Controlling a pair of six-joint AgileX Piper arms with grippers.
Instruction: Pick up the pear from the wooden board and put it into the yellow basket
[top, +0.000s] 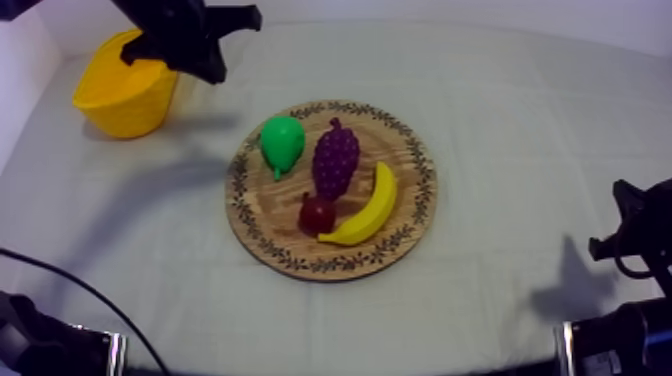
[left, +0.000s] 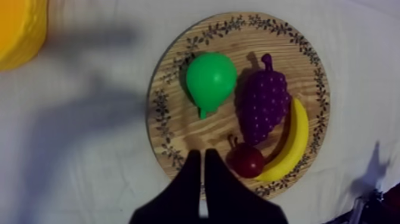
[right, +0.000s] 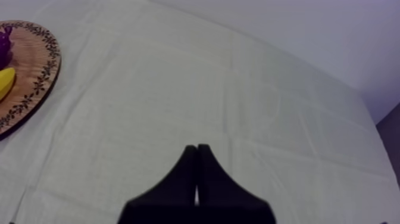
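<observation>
Wooden board (top: 412, 170): it lies in the middle of the cloth (top: 520, 120) and carries all four toy fruits.
Pear (top: 282, 143): green, it lies on the board at about 10 o'clock, near the rim, with its stem end turned to 6 o'clock. It is just beside the grapes; no gripper touches it.
Grapes (top: 336, 158): purple, near the centre of the board, stretching toward 12 o'clock.
Small red fruit (top: 317, 214): at about 7 o'clock from the board's centre, touching the banana.
Banana (top: 368, 210): yellow, it curves along the rim from 3 to 6 o'clock.
Yellow basket (top: 127, 95): it stands at 10 o'clock from the board, well apart from it. The left arm (top: 185, 30) covers part of its opening, so I cannot tell what is inside.
Left gripper (left: 201, 156): the two black fingers are pressed together into a narrow wedge and hold nothing. In the wrist view the tips are seen at the board's rim, beside the small red fruit.
Right gripper (right: 196, 148): the fingers are also pressed together with nothing between them, above bare cloth. The right arm (top: 635, 240) sits at 4 o'clock from the board, well apart.
</observation>
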